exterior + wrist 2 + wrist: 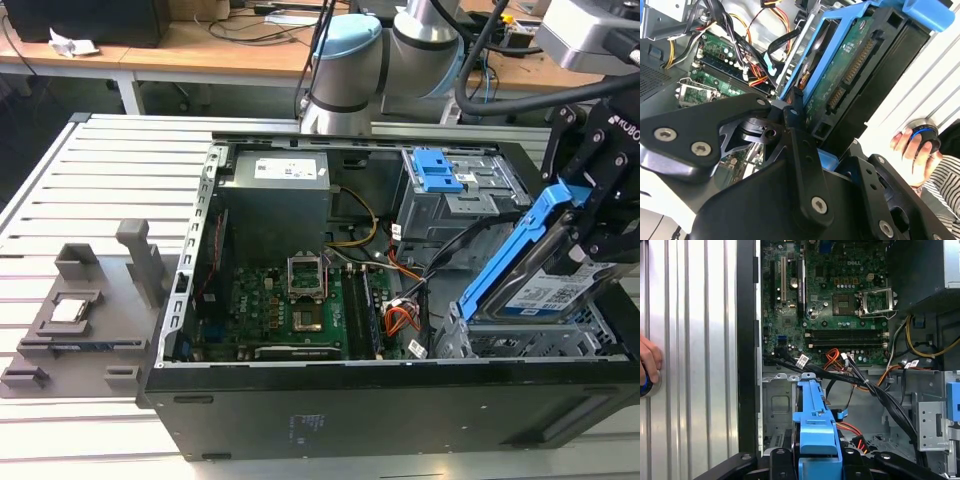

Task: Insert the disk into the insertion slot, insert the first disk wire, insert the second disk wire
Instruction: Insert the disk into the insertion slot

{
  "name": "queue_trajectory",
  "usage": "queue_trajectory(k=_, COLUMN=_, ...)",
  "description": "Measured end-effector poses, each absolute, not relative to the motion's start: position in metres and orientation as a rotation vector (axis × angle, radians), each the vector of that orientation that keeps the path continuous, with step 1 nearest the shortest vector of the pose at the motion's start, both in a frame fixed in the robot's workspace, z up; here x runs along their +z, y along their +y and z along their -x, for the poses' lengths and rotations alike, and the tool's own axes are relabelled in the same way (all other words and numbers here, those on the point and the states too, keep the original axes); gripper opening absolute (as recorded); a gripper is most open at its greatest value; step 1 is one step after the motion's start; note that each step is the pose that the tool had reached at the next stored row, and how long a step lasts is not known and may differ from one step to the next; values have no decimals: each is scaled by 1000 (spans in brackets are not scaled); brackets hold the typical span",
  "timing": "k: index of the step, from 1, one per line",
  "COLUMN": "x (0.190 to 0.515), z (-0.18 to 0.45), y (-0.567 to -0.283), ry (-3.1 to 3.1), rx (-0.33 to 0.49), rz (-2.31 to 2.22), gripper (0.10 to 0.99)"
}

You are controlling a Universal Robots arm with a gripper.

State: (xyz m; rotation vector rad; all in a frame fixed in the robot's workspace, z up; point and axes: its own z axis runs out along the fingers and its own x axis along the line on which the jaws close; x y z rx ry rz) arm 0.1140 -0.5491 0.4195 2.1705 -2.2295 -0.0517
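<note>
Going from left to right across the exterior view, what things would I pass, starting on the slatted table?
A grey fixture → green motherboard → orange wires → the disk, tilted in its blue carrier.

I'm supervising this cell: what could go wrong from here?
The disk, tilted in the claw, could catch on the slot and jam. Black cables crossing by the slot might get pinched under it. A hand on the table beside the case could be struck.
</note>
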Motion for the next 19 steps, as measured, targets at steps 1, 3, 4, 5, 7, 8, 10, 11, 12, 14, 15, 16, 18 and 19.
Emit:
queue_trajectory(k=1, x=419, z=-114, y=-549, ry=-2230, rx=-52, rz=-2170, gripper=365)
queue_trajectory(k=3, x=418, z=-114, y=-549, ry=-2241, rx=-53, rz=-2158, gripper=365)
queue_trajectory(k=4, x=418, z=-114, y=-549, ry=-2242, rx=-53, rz=-2157, gripper=365)
queue_trajectory(k=5, x=418, z=-114, y=-549, ry=-2242, rx=-53, rz=-2156, gripper=365)
queue_trajectory(k=7, x=416, z=-114, y=-549, ry=-2242, rx=-54, rz=-2156, gripper=365)
queue_trajectory(k=8, x=415, z=-114, y=-549, ry=-2242, rx=-54, rz=-2155, gripper=365)
queue_trajectory(k=10, x=411, z=-114, y=-549, ry=-2241, rx=-55, rz=-2155, gripper=365)
queue_trajectory(k=11, x=411, z=-114, y=-549, ry=-2241, rx=-56, rz=-2155, gripper=365)
queue_trajectory(k=12, x=409, z=-114, y=-549, ry=-2241, rx=-56, rz=-2155, gripper=365)
queue_trajectory(k=14, x=407, z=-114, y=-549, ry=-2241, rx=-56, rz=-2155, gripper=365)
queue_trajectory(k=15, x=406, z=-114, y=-549, ry=-2241, rx=-56, rz=-2155, gripper=365)
queue_trajectory(k=16, x=406, z=-114, y=-549, ry=-2241, rx=-56, rz=-2155, gripper=365)
queue_trajectory(k=18, x=404, z=-114, y=-549, ry=-2241, rx=-56, rz=-2155, gripper=365)
queue_trajectory(k=19, x=404, z=-114, y=-549, ry=-2241, rx=-56, rz=-2155, gripper=365)
